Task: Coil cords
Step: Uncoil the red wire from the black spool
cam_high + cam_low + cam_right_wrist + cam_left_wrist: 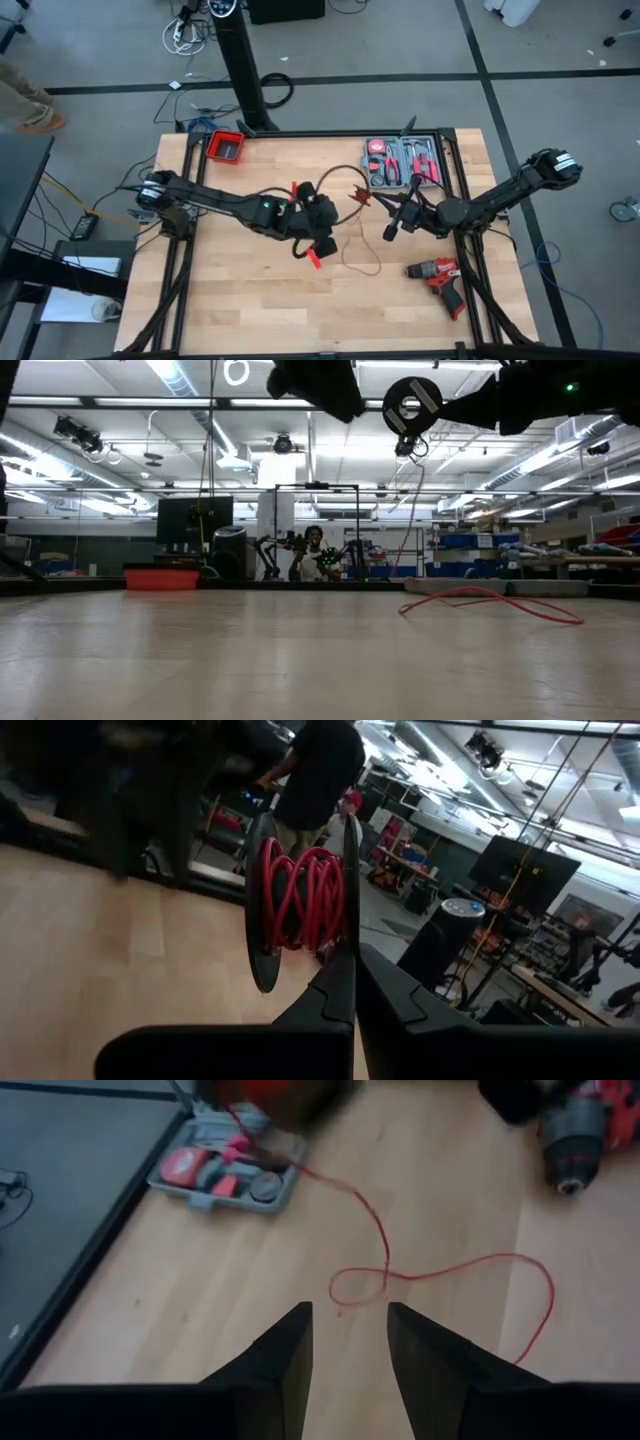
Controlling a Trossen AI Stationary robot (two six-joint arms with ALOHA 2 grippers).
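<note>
Wooden surface (250, 290): loose red cord (450, 1270) lay looped near the drill (440, 275). Your right gripper (355, 945) clamped a part-wound spool (300, 900); left gripper (348, 1345) hovered, narrowly parted, empty. Winding seemed underway; next, feed slack.

Left gripper (348, 1342) fingers parted; right gripper (353, 982) — fingers pinched.
</note>
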